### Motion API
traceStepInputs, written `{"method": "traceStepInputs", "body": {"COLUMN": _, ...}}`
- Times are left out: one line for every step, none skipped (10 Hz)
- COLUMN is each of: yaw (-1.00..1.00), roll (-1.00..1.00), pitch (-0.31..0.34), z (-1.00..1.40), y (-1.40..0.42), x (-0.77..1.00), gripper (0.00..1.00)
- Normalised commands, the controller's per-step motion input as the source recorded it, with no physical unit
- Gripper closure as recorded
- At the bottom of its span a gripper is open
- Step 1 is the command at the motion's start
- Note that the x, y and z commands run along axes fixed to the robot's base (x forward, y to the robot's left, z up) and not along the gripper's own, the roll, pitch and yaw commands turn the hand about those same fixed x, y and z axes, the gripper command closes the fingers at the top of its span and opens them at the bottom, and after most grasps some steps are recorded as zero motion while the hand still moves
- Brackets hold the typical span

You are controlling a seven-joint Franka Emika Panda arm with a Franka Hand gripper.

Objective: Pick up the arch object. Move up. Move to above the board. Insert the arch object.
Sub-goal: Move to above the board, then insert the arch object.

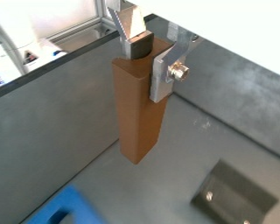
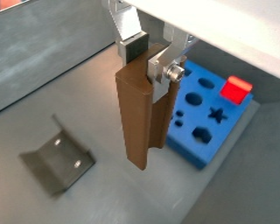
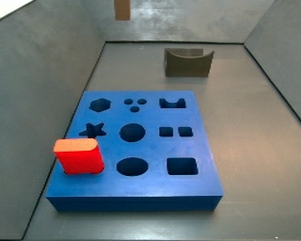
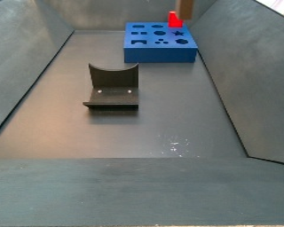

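Observation:
My gripper [image 1: 150,59] is shut on the upper end of the arch object [image 1: 137,114], a long brown wooden bar that hangs upright from the silver fingers [image 1: 166,74], clear of the floor. Both wrist views show this grip [image 2: 150,63] on the bar [image 2: 140,118]. The blue board [image 2: 185,154] with dark cut-outs lies beside and below the bar. In a side view only the bar's lower end [image 3: 121,8] shows, beyond the board's [image 3: 154,118] far end. In a side view the bar [image 4: 184,7] shows near the board [image 4: 156,51]. The gripper itself is out of both side views.
A small red block [image 3: 78,155] stands on the board near a corner; it also shows in a wrist view [image 2: 236,87] and in a side view [image 4: 174,18]. The dark fixture [image 4: 113,87] [image 3: 188,61] stands on the grey floor away from the board. Grey walls [image 3: 46,47] enclose the floor.

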Motion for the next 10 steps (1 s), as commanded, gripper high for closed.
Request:
{"method": "traceStepInputs", "body": {"yaw": 0.01, "roll": -0.02, "pitch": 0.122, "z": 0.10, "y": -1.00, "x": 0.29, "gripper": 1.00}}
{"method": "traceStepInputs", "body": {"yaw": 0.01, "roll": 0.00, "pitch": 0.123, "z": 0.10, "y": -1.00, "x": 0.30, "gripper": 1.00}}
{"method": "traceStepInputs", "body": {"yaw": 0.01, "roll": -0.01, "pitch": 0.124, "z": 0.11, "y": -1.00, "x": 0.32, "gripper": 1.00}}
{"method": "traceStepInputs", "body": {"yaw": 0.00, "roll": 0.01, "pitch": 0.126, "z": 0.11, "y": -1.00, "x": 0.33, "gripper": 1.00}}
{"method": "traceStepInputs", "body": {"yaw": 0.01, "roll": 0.01, "pitch": 0.130, "z": 0.12, "y": -1.00, "x": 0.35, "gripper": 1.00}}
{"method": "traceStepInputs", "body": {"yaw": 0.01, "roll": 0.03, "pitch": 0.137, "z": 0.13, "y": -1.00, "x": 0.38, "gripper": 1.00}}
{"method": "traceStepInputs", "body": {"yaw": 0.01, "roll": 0.05, "pitch": 0.138, "z": 0.10, "y": -0.75, "x": 0.32, "gripper": 1.00}}
{"method": "traceStepInputs", "body": {"yaw": 0.01, "roll": 0.08, "pitch": 0.139, "z": 0.05, "y": -0.40, "x": 0.22, "gripper": 1.00}}
{"method": "traceStepInputs", "body": {"yaw": 0.01, "roll": 0.09, "pitch": 0.124, "z": 0.04, "y": -0.22, "x": 0.15, "gripper": 1.00}}
{"method": "traceStepInputs", "body": {"yaw": -0.07, "roll": 0.00, "pitch": 0.000, "z": -0.01, "y": 0.00, "x": 0.01, "gripper": 1.00}}
